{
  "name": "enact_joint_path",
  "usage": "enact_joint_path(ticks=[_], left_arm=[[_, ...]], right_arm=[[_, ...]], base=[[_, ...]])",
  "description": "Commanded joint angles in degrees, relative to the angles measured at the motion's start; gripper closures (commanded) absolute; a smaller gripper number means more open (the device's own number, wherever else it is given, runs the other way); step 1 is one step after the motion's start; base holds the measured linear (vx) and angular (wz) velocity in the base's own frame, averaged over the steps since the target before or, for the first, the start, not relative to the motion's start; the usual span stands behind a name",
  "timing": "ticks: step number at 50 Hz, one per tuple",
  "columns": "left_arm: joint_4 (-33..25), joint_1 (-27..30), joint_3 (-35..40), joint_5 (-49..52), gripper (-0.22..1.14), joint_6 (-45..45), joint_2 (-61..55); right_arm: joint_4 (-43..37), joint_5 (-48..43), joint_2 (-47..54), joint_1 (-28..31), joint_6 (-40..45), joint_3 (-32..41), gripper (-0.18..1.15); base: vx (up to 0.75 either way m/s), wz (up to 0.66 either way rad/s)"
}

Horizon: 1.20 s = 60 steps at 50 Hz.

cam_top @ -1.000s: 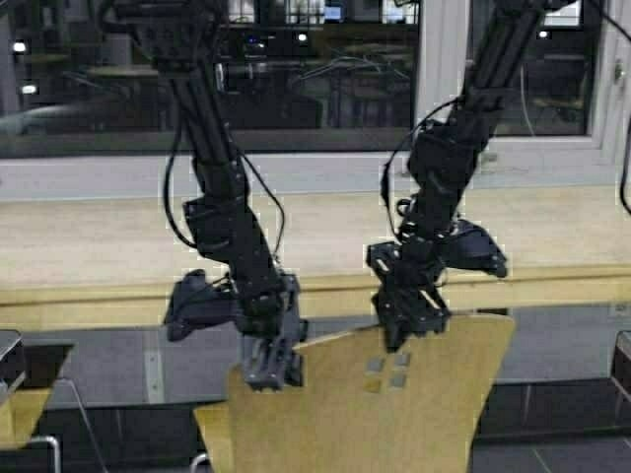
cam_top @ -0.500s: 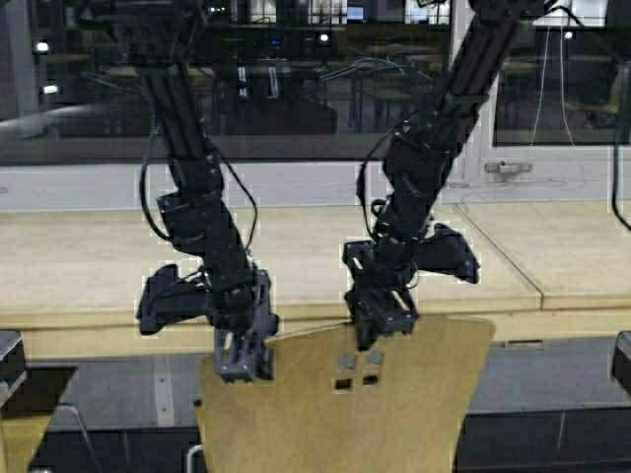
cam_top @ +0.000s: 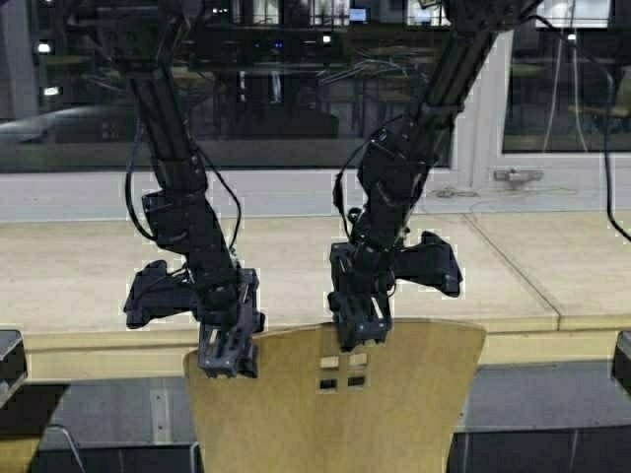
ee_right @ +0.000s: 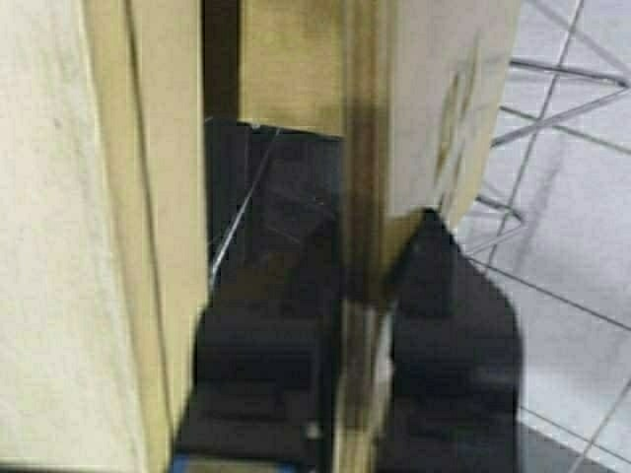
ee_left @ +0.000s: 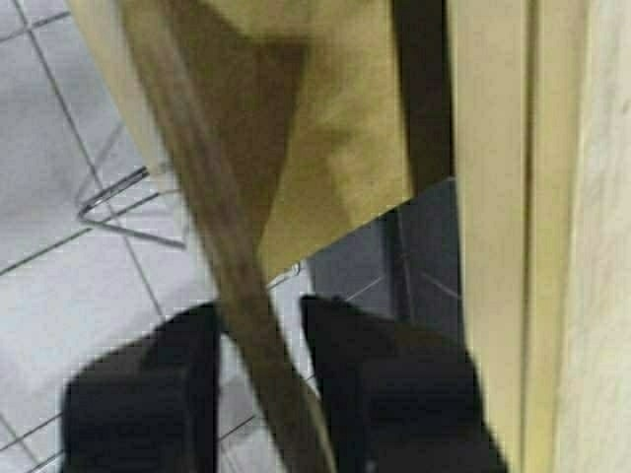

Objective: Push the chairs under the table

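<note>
One yellow-tan chair (cam_top: 394, 414) shows its curved back with small square cutouts at the bottom centre of the high view, its top rim level with the table's thick front edge (cam_top: 99, 340). My left gripper (cam_top: 229, 355) straddles the rim near the back's left corner. In the left wrist view the chair's rim (ee_left: 246, 296) runs between the fingers (ee_left: 148, 384) with floor showing on both sides, so this gripper (ee_left: 258, 325) is open. My right gripper (cam_top: 355, 330) sits on the rim above the cutouts. In the right wrist view it (ee_right: 365, 296) is shut on the rim (ee_right: 363, 197).
The pale wood table (cam_top: 296, 256) runs across the view under a dark window (cam_top: 296, 89). A seam (cam_top: 513, 266) crosses its top at the right. Another chair's corner (cam_top: 15, 453) shows at the lower left. Chrome legs (ee_left: 128, 202) stand on grey tiled floor (ee_left: 79, 296).
The robot has driven forward with the chair: the table's front edge has dropped in the high view and now meets the chair's top rim. Both grippers stay on the rim.
</note>
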<state>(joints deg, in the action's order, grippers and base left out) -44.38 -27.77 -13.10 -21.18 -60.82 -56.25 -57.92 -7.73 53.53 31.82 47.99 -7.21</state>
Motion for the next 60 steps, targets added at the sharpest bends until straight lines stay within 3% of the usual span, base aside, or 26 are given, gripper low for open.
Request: enact_joint_path(ticks=[1,33,38,46,51,60], left_arm=[[0.44,2.11,3.34,-0.88,0.9,0.7,0.09],[0.35,2.37,4.04,0.09,0.86,0.62,-0.09],[0.35,2.37,2.9,-0.18,0.69,0.62,0.62],[0.53,2.29,-0.26,-0.7,0.19,0.62,3.08],[1.41,2.02,-3.08,-0.79,-0.1,0.62,5.45],[7.47,1.49,-7.38,-0.79,-0.09,0.44,11.69]], right_arm=[[0.26,-0.79,-0.26,1.49,-0.44,1.05,0.92],[0.44,-0.35,1.41,1.23,-2.9,1.85,0.89],[0.97,-0.35,0.79,1.05,-4.57,1.23,0.71],[7.65,-2.2,-1.85,0.97,-4.66,-2.37,0.22],[9.67,-3.16,-3.87,0.79,-4.48,-4.75,0.0],[10.11,-1.67,-8.61,0.26,-4.66,-8.96,-0.03]], base=[[0.08,0.07],[0.03,0.01],[0.0,0.0],[0.0,0.0],[0.0,0.0],[0.0,0.0]])
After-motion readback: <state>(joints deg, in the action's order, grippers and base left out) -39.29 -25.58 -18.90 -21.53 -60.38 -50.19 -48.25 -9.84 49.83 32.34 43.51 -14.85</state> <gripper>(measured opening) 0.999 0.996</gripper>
